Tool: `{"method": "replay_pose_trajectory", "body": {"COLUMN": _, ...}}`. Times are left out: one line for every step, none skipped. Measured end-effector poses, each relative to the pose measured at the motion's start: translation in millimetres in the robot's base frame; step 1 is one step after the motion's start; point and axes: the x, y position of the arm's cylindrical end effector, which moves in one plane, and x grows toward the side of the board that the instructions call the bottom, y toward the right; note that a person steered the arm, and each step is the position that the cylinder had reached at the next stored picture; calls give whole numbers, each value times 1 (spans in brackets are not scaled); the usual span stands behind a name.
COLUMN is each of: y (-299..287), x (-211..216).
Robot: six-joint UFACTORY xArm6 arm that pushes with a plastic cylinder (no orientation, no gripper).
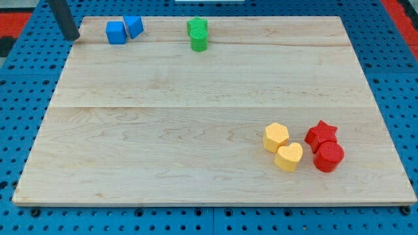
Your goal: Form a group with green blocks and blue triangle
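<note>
While the yellow heart block (289, 157) and red round block (328, 156) lie nearest on the pale wooden board (163, 150), a yellow hexagon block (276, 137) and red star block (321, 134) touch them. Farther, two green blocks (198, 34) stand together; the blue cube (116, 32) touches the blue triangle block (134, 26). My tip (72, 37), holding nothing, is moving, left of them.

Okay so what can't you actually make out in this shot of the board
- My tip: the rod runs off the view's top; the tip is off the board's top-left corner, left of the blue blocks.
- Blue triangle: touches the blue cube, so its shape is unclear.
- Green star: partly hidden by the green cylinder.
</note>
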Motion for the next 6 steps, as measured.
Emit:
{"method": "replay_pose_trajectory", "body": {"y": 11, "x": -33}}
{"method": "replay_pose_trajectory", "body": {"y": 110, "x": -37}}
{"method": "replay_pose_trajectory", "body": {"y": 144, "x": -12}}
{"method": "replay_pose_trajectory", "body": {"y": 137, "x": -8}}
{"method": "replay_pose_trajectory", "body": {"y": 208, "x": -8}}
{"method": "replay_pose_trajectory", "body": {"y": 222, "x": -8}}
